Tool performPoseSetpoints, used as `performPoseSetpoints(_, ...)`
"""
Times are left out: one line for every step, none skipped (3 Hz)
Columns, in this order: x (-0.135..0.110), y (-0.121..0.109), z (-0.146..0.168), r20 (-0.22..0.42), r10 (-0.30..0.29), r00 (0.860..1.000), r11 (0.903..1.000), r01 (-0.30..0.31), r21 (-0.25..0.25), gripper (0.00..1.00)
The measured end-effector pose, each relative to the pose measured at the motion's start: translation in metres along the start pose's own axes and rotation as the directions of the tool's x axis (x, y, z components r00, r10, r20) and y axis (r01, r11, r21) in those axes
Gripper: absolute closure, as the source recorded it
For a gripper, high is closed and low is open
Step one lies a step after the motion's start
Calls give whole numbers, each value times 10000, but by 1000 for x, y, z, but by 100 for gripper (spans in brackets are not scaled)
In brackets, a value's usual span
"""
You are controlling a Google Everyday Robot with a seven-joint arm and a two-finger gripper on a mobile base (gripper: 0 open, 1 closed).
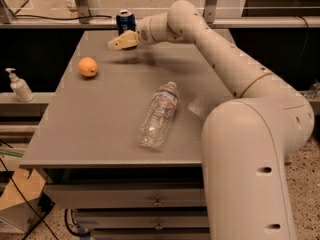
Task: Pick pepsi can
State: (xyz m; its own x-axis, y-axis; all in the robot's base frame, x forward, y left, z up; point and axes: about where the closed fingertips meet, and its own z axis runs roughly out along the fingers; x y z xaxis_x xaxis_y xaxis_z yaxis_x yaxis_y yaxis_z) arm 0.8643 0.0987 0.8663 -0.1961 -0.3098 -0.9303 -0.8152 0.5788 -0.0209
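The pepsi can (125, 20) stands upright at the far edge of the grey table (100, 114), dark blue with a silver top. My gripper (113, 44) is open around the can, its tan fingers pointing left over the table. The lower part of the can is hidden behind the gripper. The arm reaches in from the right across the back of the table.
A clear plastic water bottle (159, 114) lies on its side in the middle of the table. An orange (88, 67) sits at the left. A soap dispenser (19, 85) stands on a ledge left of the table. A railing runs behind the far edge.
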Motion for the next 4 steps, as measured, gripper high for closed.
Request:
performPoseSetpoints(-4,-3,7,314,145,9994,9997,-140,-175,17)
performPoseSetpoints(-8,-6,6,628,255,9977,9994,-240,-245,40)
performPoseSetpoints(-14,-9,-1,999,282,9946,9995,-265,-182,63)
performPoseSetpoints(-32,-10,-19,1448,-87,9894,9999,70,123,86)
